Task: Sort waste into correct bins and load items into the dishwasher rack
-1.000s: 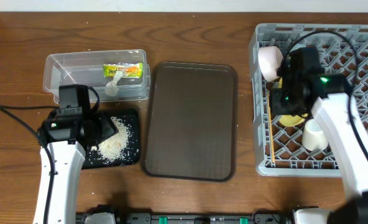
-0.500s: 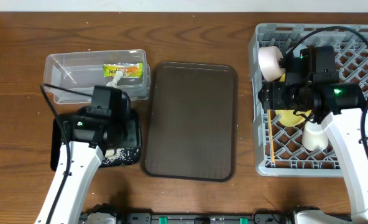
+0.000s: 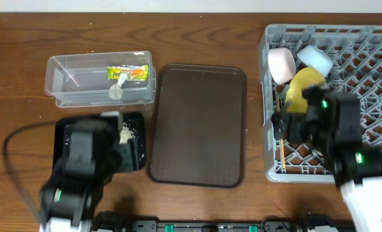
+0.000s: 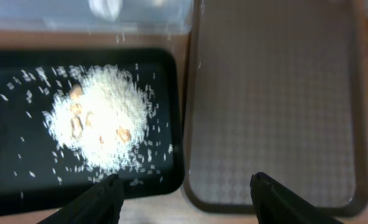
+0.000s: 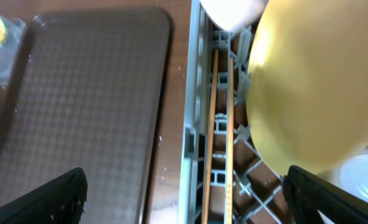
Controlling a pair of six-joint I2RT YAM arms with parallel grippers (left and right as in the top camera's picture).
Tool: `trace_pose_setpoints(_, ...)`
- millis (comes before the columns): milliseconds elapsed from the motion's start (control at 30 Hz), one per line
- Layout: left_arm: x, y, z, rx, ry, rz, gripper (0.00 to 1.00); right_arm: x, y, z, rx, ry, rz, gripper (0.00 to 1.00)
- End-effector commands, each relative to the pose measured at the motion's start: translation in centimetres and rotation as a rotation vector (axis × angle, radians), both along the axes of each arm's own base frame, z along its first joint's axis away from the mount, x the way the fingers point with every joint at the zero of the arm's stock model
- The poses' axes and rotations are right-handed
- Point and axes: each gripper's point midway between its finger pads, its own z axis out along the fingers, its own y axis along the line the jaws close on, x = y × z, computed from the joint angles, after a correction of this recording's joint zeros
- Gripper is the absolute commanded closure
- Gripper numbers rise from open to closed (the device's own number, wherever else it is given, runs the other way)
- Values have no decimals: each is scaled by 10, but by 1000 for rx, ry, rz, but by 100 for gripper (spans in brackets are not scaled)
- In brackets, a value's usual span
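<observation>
Yellow plate (image 3: 304, 89) in grey rack (image 3: 371, 71), rice (image 4: 97, 121) on black tray (image 4: 10, 171)

My overhead camera looks straight down on the whole surface (image 3: 197, 26). Both wrist cameras face down from close up (left over the black tray (image 4: 4, 143), right over the rack (image 5: 190, 124)), and both catch the brown serving tray (image 4: 271, 93).

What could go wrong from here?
Loose rice is scattered out to the black tray's rim, near the open left fingers; a nudge could spill grains onto the table.
The chopsticks lie flat along the rack's edge and might slip through its gaps.
The yellow plate stands tilted beside the right arm; a bump could topple it.
</observation>
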Motion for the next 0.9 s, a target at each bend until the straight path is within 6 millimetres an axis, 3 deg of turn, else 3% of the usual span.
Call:
trace_pose_setpoints(0,-8,3,9,5,-106,-6,3,-16,-10,4,-9,-93,-41,1)
trace_pose_setpoints(167,-8,3,35,-15,-250,-5,3,-35,-13,4,-6,-143,-46,1)
trace_pose_setpoints(500,-9,3,35,-15,-248,-5,3,-59,-15,-17,-22,-25,-45,1)
trace_pose_setpoints(867,-9,3,35,-15,-249,-5,2,-69,-16,-26,-29,29,-45,1)
